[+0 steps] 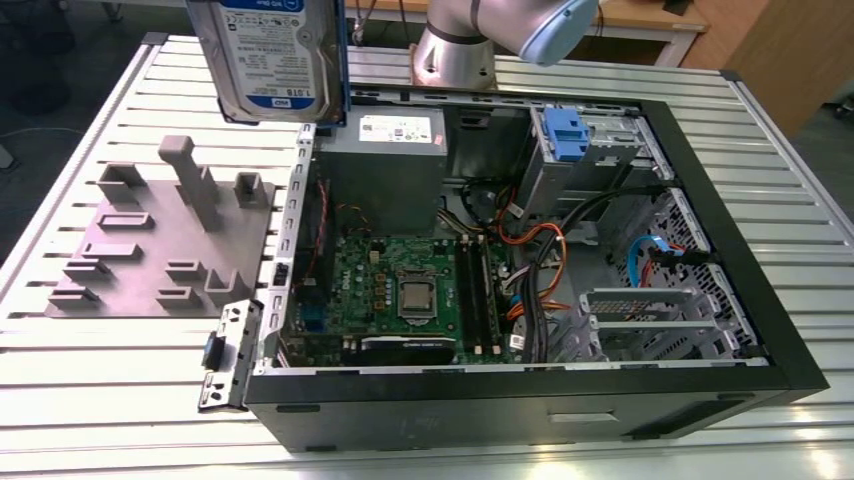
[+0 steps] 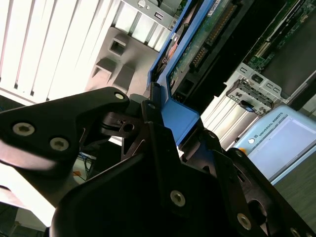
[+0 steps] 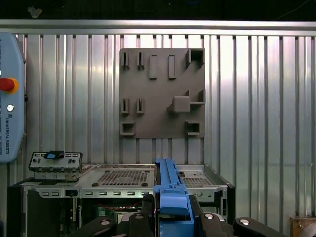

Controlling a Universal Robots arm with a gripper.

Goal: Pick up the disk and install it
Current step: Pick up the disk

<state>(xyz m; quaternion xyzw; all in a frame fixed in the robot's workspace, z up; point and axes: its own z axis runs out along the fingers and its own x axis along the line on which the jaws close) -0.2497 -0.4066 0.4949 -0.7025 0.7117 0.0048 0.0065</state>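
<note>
The disk [image 1: 274,55], silver-grey with a white-and-blue label and a blue bracket along its edge, hangs upright in the air. In the exterior view it is above the open computer case's far left corner. In the second wrist view my gripper [image 2: 175,123] is shut on the disk's [image 2: 202,39] blue bracket. Its black fingers [image 2: 153,128] clamp both sides, and the drive's green circuit board faces the camera. In the first wrist view the blue bracket of the disk [image 3: 170,187] stands on edge in the gripper [image 3: 170,212].
The open computer case [image 1: 747,240] lies on the slatted metal table [image 1: 107,400]. Inside it are a motherboard, cables, a grey power-supply box [image 1: 387,165] and a drive bay with a blue latch [image 1: 567,135]. A grey fixture plate [image 1: 160,240] lies beside the case. A teach pendant [image 3: 10,98] sits nearby.
</note>
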